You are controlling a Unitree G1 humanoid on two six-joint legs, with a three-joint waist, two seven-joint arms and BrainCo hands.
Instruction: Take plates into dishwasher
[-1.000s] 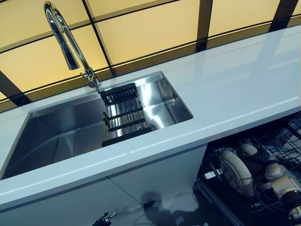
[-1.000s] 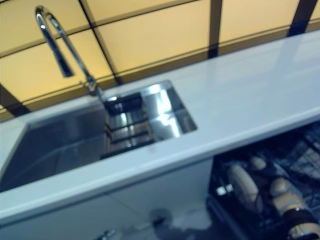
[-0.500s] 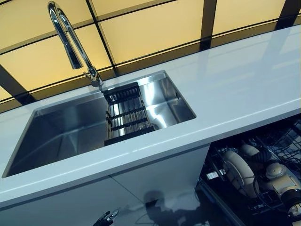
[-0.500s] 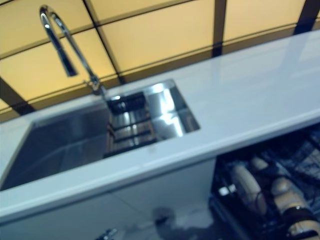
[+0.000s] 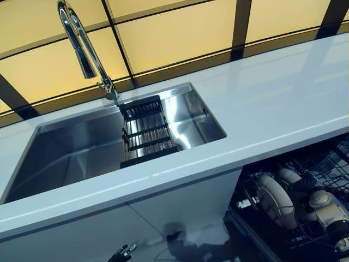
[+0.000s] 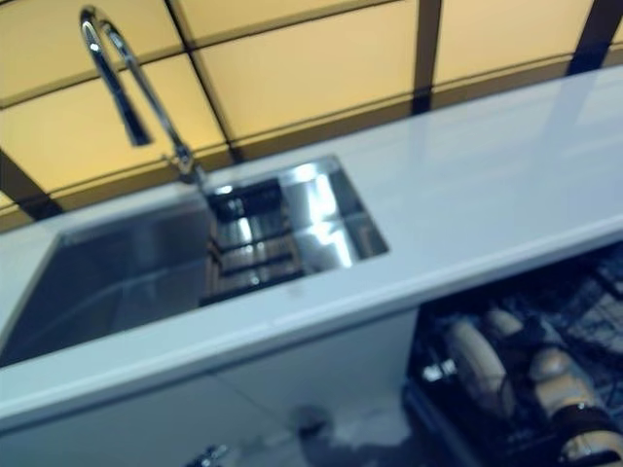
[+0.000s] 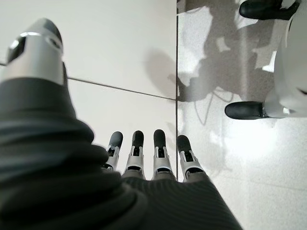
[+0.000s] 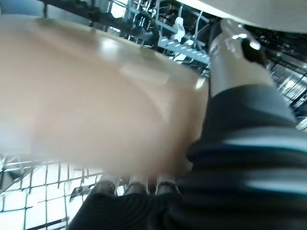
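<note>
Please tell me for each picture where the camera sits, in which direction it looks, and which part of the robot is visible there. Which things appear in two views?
Left and right eye views: on the head, looking down at the sink, faucet, counter and open dishwasher; the right hand is open beside a plate.
Left wrist view: along the left hand, facing the floor; straight fingers, empty.
Right wrist view: along the right hand, facing the dishwasher rack; thumb beside the plate.
Shared: plate and rack.

Faucet (image 5: 82,46) over sink (image 5: 65,150); drain rack (image 5: 144,134) inside.
</note>
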